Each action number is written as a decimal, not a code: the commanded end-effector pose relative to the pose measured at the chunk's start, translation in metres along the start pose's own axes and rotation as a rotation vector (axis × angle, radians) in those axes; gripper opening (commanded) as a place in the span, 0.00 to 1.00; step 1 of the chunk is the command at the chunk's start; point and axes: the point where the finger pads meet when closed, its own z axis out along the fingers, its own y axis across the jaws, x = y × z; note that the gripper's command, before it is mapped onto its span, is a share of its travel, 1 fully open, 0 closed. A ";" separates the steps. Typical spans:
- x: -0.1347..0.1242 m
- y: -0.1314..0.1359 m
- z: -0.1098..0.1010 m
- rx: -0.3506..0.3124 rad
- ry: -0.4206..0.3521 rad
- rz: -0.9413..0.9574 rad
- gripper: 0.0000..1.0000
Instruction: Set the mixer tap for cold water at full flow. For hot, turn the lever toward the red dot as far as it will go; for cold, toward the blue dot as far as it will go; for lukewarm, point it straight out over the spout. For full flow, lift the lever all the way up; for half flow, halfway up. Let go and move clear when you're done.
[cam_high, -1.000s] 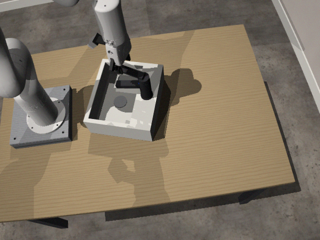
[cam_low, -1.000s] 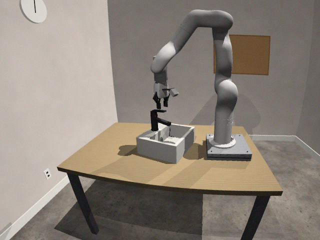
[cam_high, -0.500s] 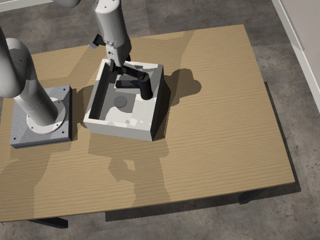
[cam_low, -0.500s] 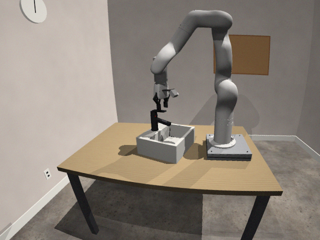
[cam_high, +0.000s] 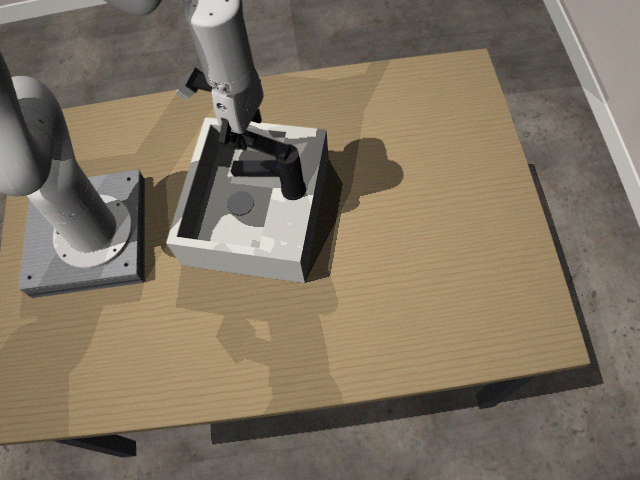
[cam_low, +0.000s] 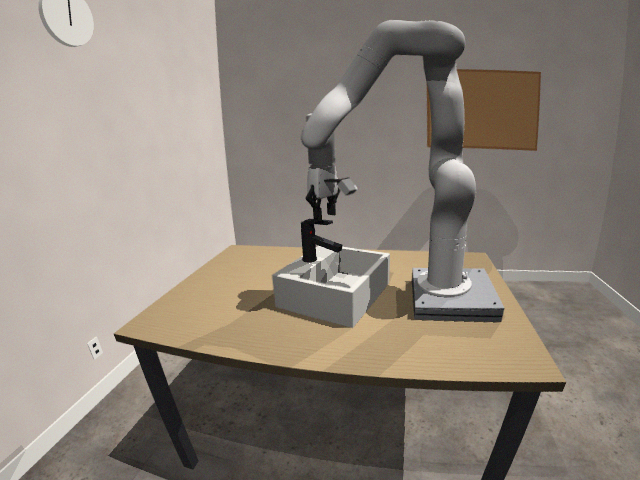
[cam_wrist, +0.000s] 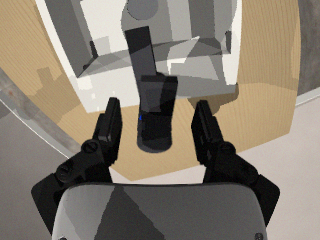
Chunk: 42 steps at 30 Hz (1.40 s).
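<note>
My claw (cam_wrist: 156, 127) is open, its 2 fingers either side of the tap lever (cam_wrist: 158, 116) mid-frame. I should probably drop lower, squeeze gently, then lift.

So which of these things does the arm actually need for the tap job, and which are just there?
Part of the job:
- black mixer tap
- its lever
- blue dot
- red dot
- open gripper, straddling the lever
- white sink

Just there:
- wall clock
- cork board
- wall socket
</note>
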 end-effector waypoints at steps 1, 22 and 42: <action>-0.001 0.001 -0.001 -0.001 -0.002 0.000 0.68; -0.001 0.001 -0.001 -0.001 -0.002 0.000 0.68; -0.001 0.001 0.005 -0.001 -0.002 0.000 0.68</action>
